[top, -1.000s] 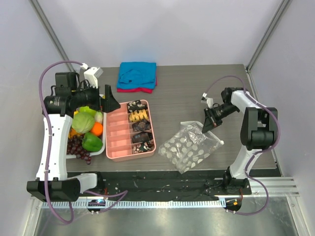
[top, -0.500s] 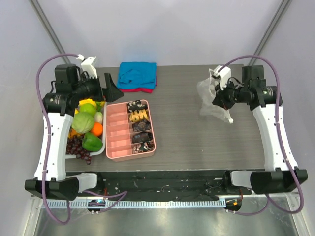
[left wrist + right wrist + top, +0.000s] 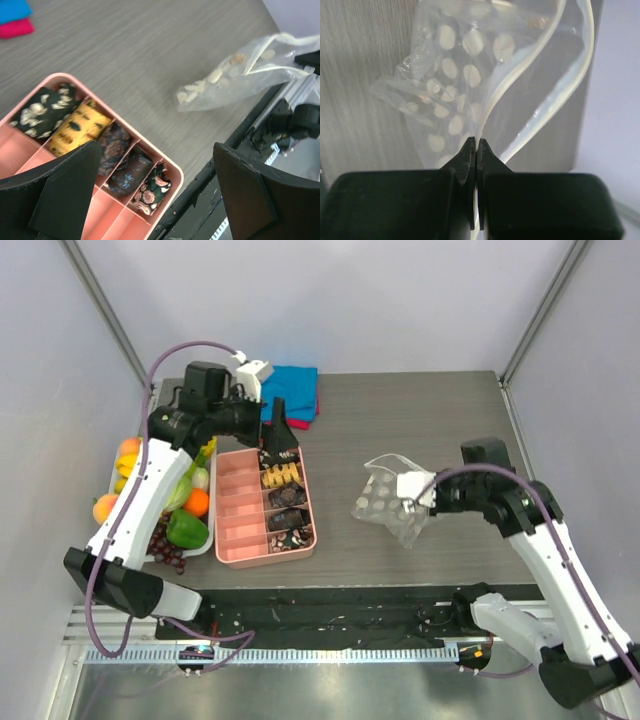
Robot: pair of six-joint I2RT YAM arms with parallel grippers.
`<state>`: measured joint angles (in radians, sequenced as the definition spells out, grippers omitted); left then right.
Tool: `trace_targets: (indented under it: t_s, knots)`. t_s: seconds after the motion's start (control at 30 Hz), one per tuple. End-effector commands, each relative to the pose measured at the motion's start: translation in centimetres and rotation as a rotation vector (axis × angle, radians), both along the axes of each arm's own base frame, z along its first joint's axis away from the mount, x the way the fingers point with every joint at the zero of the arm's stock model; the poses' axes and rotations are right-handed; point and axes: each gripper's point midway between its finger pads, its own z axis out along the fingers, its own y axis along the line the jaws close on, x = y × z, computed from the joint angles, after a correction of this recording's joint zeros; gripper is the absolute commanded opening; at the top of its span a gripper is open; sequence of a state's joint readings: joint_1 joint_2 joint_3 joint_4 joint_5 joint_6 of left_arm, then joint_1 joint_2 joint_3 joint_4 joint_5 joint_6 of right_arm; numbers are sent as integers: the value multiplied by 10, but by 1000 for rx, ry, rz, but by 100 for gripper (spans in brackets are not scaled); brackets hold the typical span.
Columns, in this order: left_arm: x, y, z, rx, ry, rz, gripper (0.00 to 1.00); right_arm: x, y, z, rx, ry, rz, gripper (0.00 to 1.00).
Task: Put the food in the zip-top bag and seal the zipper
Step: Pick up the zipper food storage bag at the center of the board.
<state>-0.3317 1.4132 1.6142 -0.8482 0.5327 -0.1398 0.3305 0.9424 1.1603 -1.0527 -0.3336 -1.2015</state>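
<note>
The zip-top bag (image 3: 383,502), clear with white dots, hangs above the table right of centre. My right gripper (image 3: 414,490) is shut on its mouth edge. In the right wrist view the jaws (image 3: 476,146) pinch the zipper (image 3: 496,101), with the other lip (image 3: 547,113) bowed away, so the mouth of the bag (image 3: 451,85) gapes open. My left gripper (image 3: 280,440) is open and empty above the far end of the pink box (image 3: 233,552). In the left wrist view its fingers (image 3: 67,192) straddle the box's corner (image 3: 176,176), with the bag (image 3: 227,82) beyond.
The pink box holds several patterned rolls (image 3: 285,508), one of them yellow (image 3: 75,129). A white tray (image 3: 203,542) at the left holds a green pepper (image 3: 186,528), an orange (image 3: 197,502) and grapes (image 3: 160,540). A folded blue and red cloth (image 3: 298,395) lies at the back.
My right arm has brought the bag from the back right, forward to right of centre. My left arm has swung right, from over the fruit tray to over the pink box.
</note>
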Motion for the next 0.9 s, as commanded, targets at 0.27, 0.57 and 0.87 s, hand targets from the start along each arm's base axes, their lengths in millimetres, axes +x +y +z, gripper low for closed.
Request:
trace_targets:
  t_s: [0.27, 0.57, 0.87]
  knots:
    - [-37, -104, -11, 75, -28, -347, 89, -22, 42, 17, -99, -513, 611, 1]
    - [-64, -145, -13, 243, -171, -478, 85, -24, 64, 18, -57, -588, 751, 1]
    - [-72, -180, -41, 322, -194, -545, 82, -36, 79, 11, -11, -646, 863, 1]
